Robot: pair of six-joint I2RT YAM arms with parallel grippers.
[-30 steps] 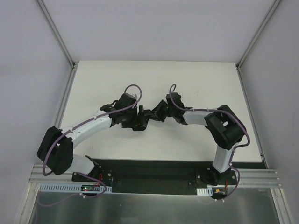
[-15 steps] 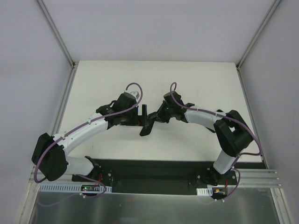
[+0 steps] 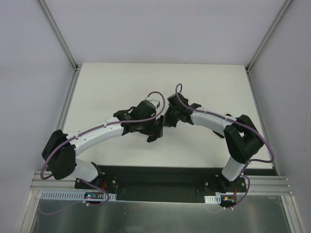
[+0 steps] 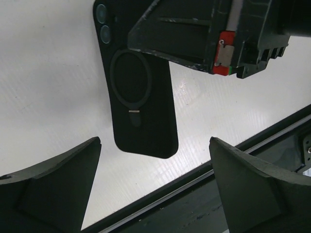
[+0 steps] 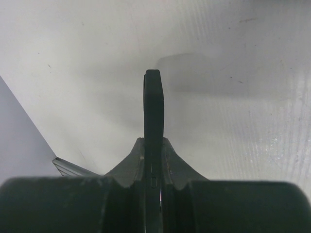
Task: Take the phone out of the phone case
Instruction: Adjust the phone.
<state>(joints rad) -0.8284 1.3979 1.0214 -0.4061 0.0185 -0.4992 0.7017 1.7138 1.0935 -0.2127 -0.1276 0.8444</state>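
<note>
The right gripper (image 5: pixel 153 162) pinches a black phone case (image 4: pixel 141 104) by its upper end, holding it edge-on above the white table (image 3: pixel 204 87) near the centre. The case's back (ring holder (image 4: pixel 130 80), 2 camera lenses (image 4: pixel 102 22)) faces the left gripper (image 4: pixel 153 187), whose 2 fingers (image 4: pixel 53 189) are spread wide, clear of it.

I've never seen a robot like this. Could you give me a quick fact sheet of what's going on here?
Object: black phone case, ring on its back, camera lenses showing
Right gripper: shut on the case, clamping front and back
Left gripper: open, facing the case's back, not touching
Surface: white table
Task status: phone apparently not yet out
</note>
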